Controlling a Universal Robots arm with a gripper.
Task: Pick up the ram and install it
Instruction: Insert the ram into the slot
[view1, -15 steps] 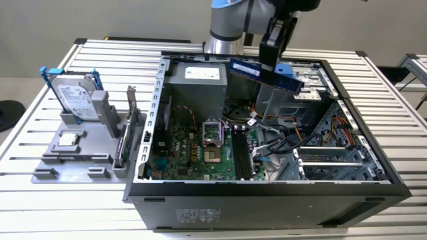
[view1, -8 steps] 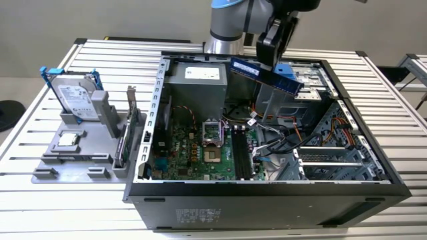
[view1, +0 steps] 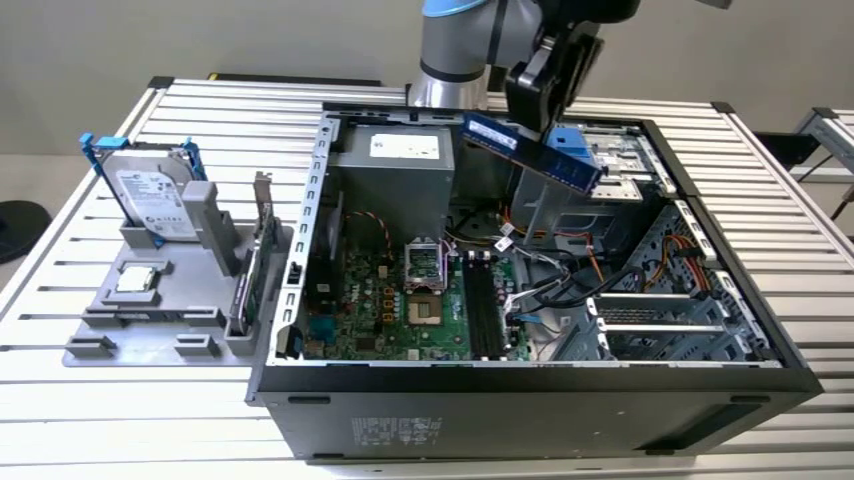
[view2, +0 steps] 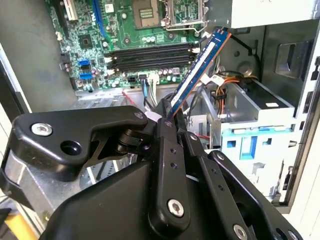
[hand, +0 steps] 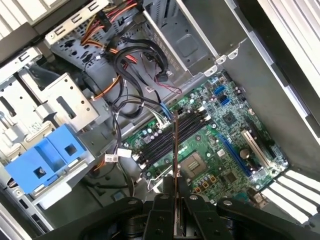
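Hanging over the open computer case (view1: 320, 200), the gripper (view1: 527, 110) has its fingers clamped shut on the ram (view1: 547, 150), and the stick is well clear of the table (view1: 80, 420), tilted, in the air above the case's far end in the exterior view. In the second wrist view the gripper (view2: 167, 120) pinches the ram (view2: 200, 67) near the middle of its length, so about half of the stick juts out free beyond the fingers. The first wrist view looks along it edge-on: the ram (hand: 175, 150) is a thin line rising from the gripper (hand: 175, 200), with the 4 memory slots (hand: 170, 137) on the motherboard (hand: 225, 150) below and apart from it, no contact yet. Those slots (view2: 150, 52) look empty. My read on handling: this stick is light and stiff, but thin and fragile, with a contact edge and chips that should not be squeezed. The flat faces near the middle seem the sensible place to hold. Held near the middle like this, any side load could twist it. Over by the exterior view's left, a hard drive (view1: 147, 190) stands on its stand, untouched.
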